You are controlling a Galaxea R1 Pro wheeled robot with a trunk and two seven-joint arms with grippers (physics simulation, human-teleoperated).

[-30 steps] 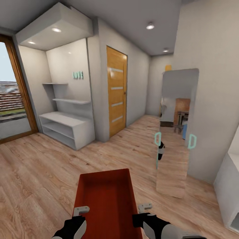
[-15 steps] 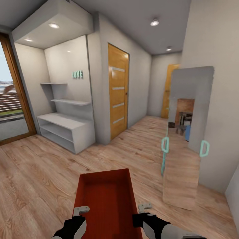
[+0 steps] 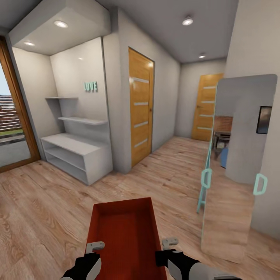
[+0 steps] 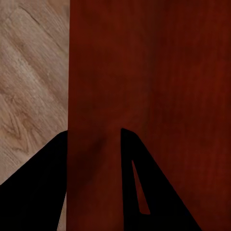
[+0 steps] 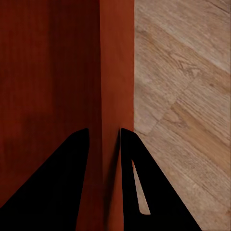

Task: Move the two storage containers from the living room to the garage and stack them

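Note:
An orange-red lidless storage container (image 3: 124, 233) is carried low in front of me, its open top facing up. My left gripper (image 3: 95, 246) is shut on its left wall and my right gripper (image 3: 169, 243) is shut on its right wall. In the left wrist view the dark fingers (image 4: 43, 187) straddle the red wall of the container (image 4: 144, 72). In the right wrist view the fingers (image 5: 67, 183) pinch the thin red wall of the container (image 5: 115, 72) with wood-plank flooring (image 5: 187, 96) beyond. I stand on light wood planks in a hallway.
A tall mirror with teal handles (image 3: 237, 163) stands in front of the right wall. A white shelf unit (image 3: 74, 155) fills an alcove at the left. A wooden door (image 3: 140, 109) stands ahead, another wooden door (image 3: 206, 107) ends the corridor. A glass door (image 3: 11, 116) is at far left.
The whole view has shifted: I have moved forward and turned a little, so the mirror slid right and the far corridor door came into sight. The container and both grippers hold the same place.

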